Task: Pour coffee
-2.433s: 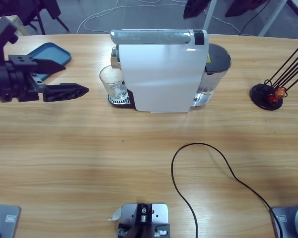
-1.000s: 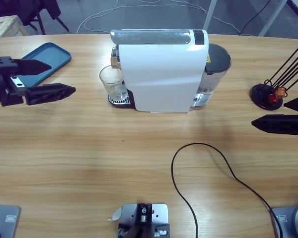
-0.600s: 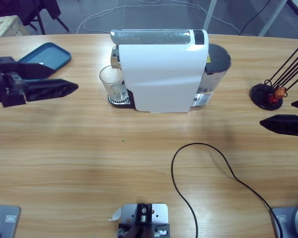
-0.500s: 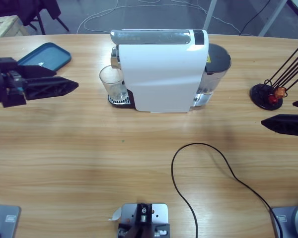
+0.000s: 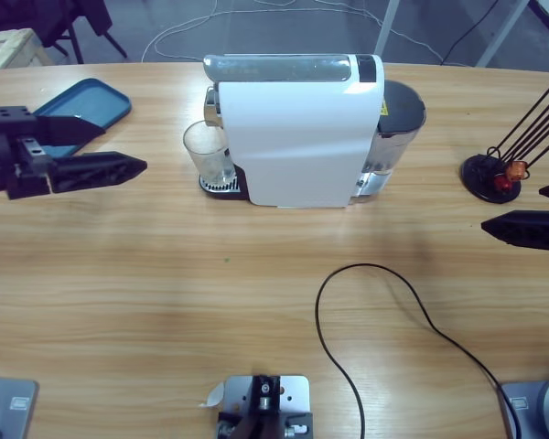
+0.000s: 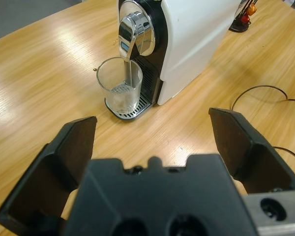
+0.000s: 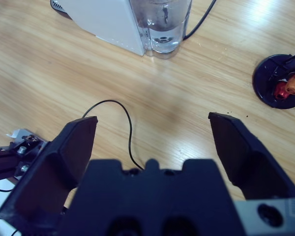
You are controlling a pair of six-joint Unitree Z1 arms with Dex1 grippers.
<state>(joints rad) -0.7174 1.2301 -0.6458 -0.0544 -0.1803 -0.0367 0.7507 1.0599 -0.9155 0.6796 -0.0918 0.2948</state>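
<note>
The white coffee machine [image 5: 297, 133] stands near the tabletop's far edge, about midway along it; a clear glass [image 5: 207, 154] sits on its drip tray under the spout; the left gripper [image 5: 105, 151] hovers near the left edge, jaws spread wide and empty, pointing at the glass but well apart from it; the right gripper [image 5: 522, 210] hangs at the right edge, jaws likewise parted, holding nothing; a blue tray [image 5: 91, 102] lies at the far left corner; a black cable [image 5: 384, 302] loops toward the near edge

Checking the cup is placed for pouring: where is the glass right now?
In the high view the glass stands on the drip tray under the spout at the left end of the white coffee machine, right of the blue tray.
</note>
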